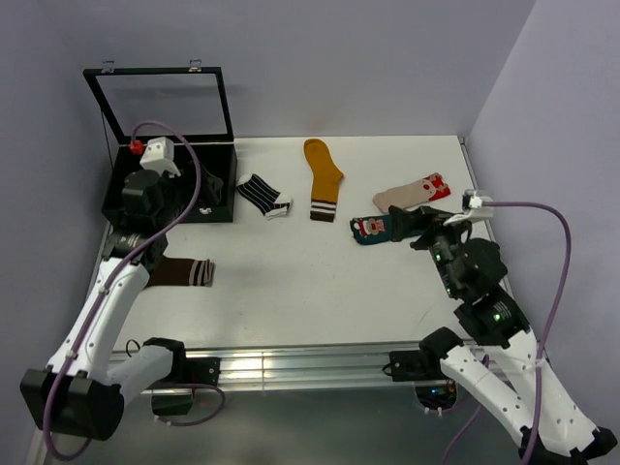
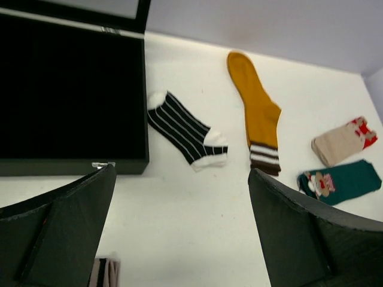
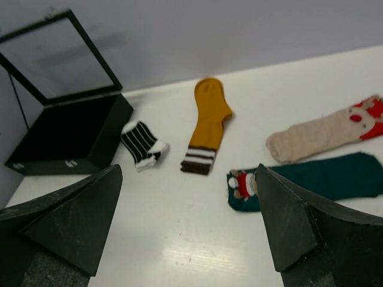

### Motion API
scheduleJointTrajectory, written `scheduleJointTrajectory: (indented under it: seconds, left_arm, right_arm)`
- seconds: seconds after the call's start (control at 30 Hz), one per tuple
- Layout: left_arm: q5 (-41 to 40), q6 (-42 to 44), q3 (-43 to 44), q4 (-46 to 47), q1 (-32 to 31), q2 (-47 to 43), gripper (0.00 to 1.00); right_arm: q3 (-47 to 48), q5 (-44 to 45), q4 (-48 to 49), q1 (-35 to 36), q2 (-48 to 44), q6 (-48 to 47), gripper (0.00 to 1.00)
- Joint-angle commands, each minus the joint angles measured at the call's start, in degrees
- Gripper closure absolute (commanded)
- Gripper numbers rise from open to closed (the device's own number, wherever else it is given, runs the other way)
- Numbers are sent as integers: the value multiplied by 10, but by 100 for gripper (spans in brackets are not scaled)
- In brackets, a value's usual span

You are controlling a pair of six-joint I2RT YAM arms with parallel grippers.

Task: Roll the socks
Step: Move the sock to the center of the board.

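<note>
Several socks lie flat on the white table. A mustard sock [image 1: 323, 177] with a striped cuff is at the back middle, and a short black-and-white striped sock [image 1: 263, 196] lies left of it. A beige sock [image 1: 412, 191] and a dark teal sock [image 1: 373, 229] lie at the right. A brown sock [image 1: 184, 272] is near the left arm. My left gripper [image 1: 215, 189] hovers open by the case's front right corner, holding nothing. My right gripper [image 1: 412, 225] hangs open above the teal sock [image 3: 335, 179], apart from it.
A black case [image 1: 174, 174] with its glass lid [image 1: 160, 102] raised stands at the back left. Purple walls close the back and both sides. The table's metal front rail [image 1: 291, 363] runs between the arm bases.
</note>
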Motion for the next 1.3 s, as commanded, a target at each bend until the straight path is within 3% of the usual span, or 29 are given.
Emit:
scheduleJointTrajectory:
  seconds: [0.0, 0.17, 0.27, 0.3, 0.4, 0.7, 1.0, 1.27]
  left_arm:
    - [26, -24, 39, 10, -10, 33, 0]
    - [-108, -43, 60, -53, -12, 76, 1]
    - [-145, -36, 49, -61, -12, 67, 1]
    - [-149, -35, 43, -58, -12, 61, 1]
    - [-152, -29, 12, -40, -13, 34, 1]
    - [-180, -7, -18, -27, -13, 12, 1]
    - [-211, 3, -26, -31, -13, -7, 1]
    - [-207, 2, -28, -27, -12, -10, 1]
  right_arm:
    - [13, -4, -21, 4, 56, 44, 0]
    - [61, 7, -72, 4, 207, 46, 2]
    - [80, 5, -75, 4, 292, 41, 5]
    - [84, 6, -75, 4, 313, 43, 12]
    - [100, 12, -65, 3, 394, 47, 19]
    - [164, 23, -38, 2, 615, 31, 25]
    - [212, -3, -36, 3, 737, 15, 30]
    - [201, -20, -46, 40, 765, 7, 33]
